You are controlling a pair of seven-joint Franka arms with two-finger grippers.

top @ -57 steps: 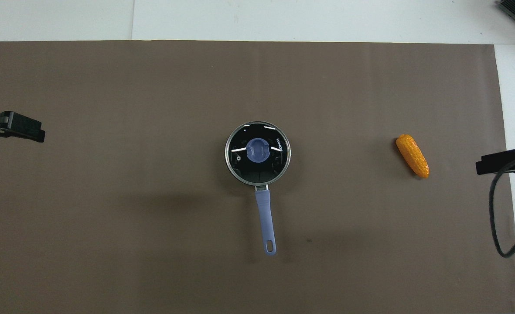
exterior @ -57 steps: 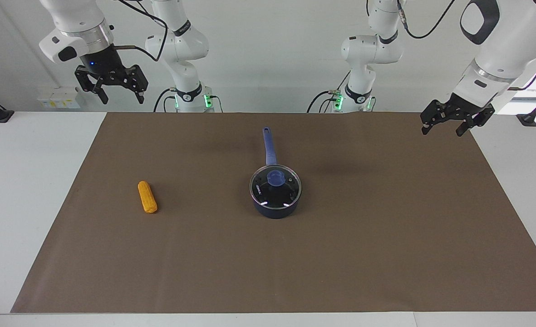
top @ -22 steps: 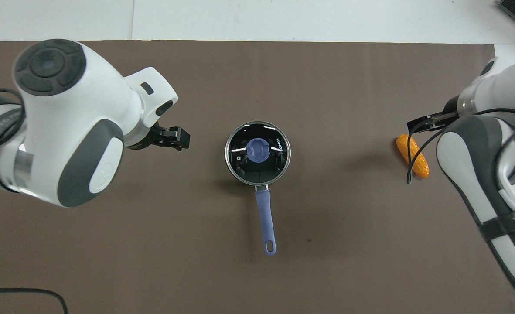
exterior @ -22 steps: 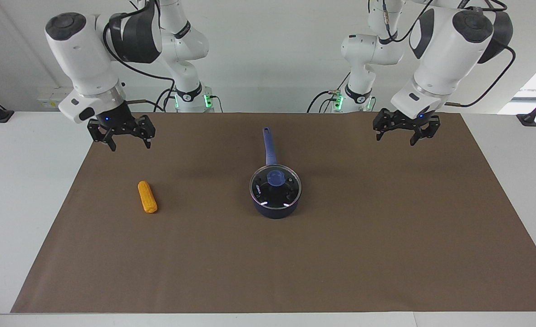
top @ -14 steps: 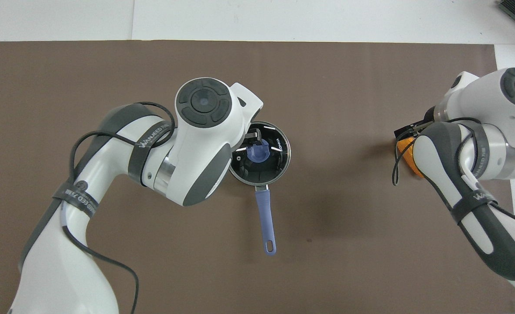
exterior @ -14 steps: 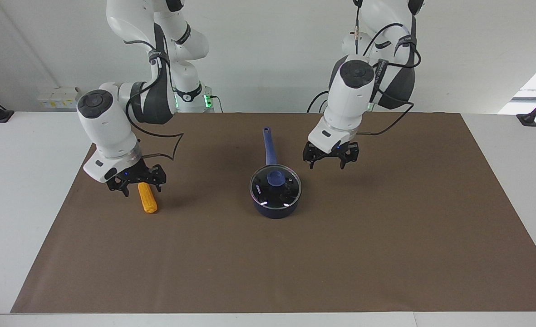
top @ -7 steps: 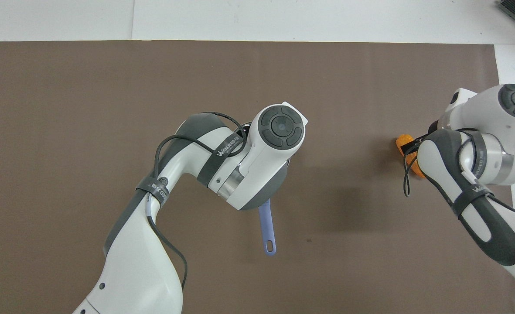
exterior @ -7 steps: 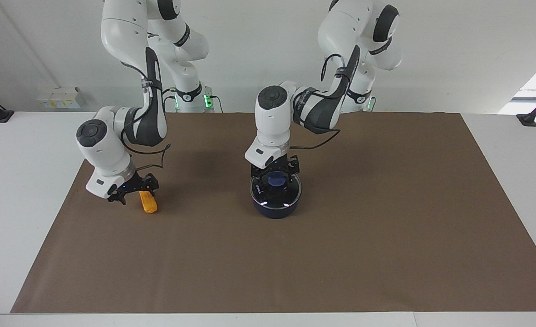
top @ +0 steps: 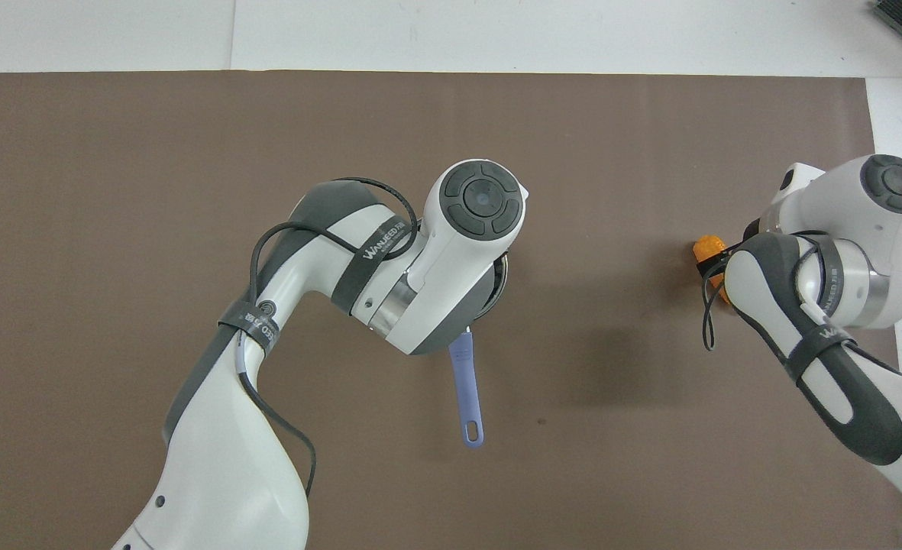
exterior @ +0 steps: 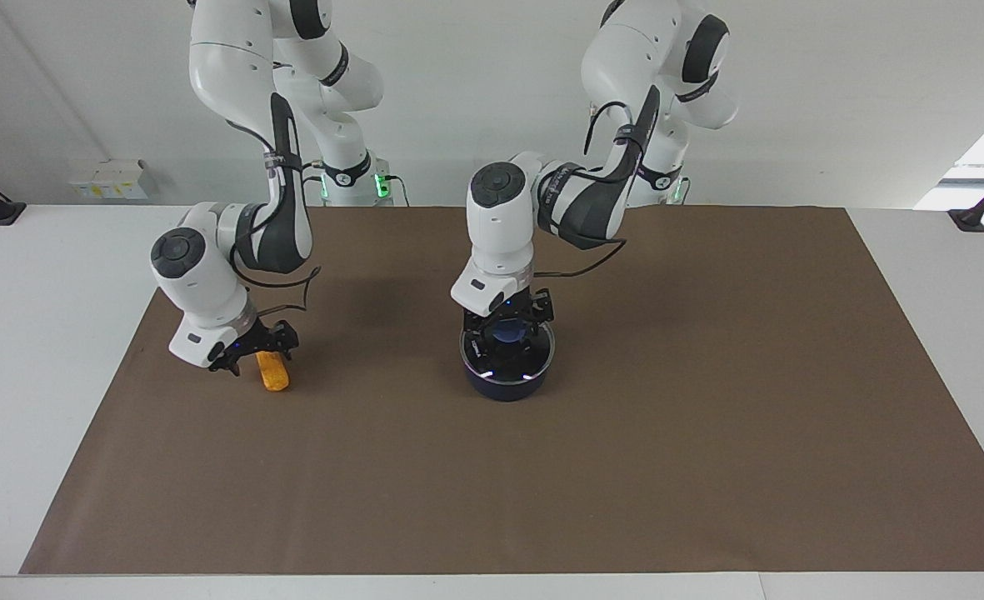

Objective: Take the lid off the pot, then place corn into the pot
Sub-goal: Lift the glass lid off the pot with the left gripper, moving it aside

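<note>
The dark navy pot [exterior: 504,385] stands mid-mat with the glass lid [exterior: 528,358] on it. My left gripper [exterior: 508,323] is down on the lid, around its blue knob [exterior: 508,334]. The pot's blue-purple handle [top: 467,389] points toward the robots; in the overhead view the left arm hides the rest, except a sliver of the rim [top: 503,281]. The orange corn [exterior: 274,375] lies toward the right arm's end. My right gripper [exterior: 257,348] is low and open, straddling the corn's middle. From overhead only one tip of the corn [top: 706,250] shows.
A brown mat [exterior: 708,417] covers most of the white table [exterior: 42,333]. Small white boxes [exterior: 108,178] sit by the wall at the right arm's end. Both forearms hang low over the mat.
Both arms swung in from the sides and came down. The left gripper went from the mat's side edge onto the lid's knob and narrowed. The right gripper dropped to the corn's middle.
</note>
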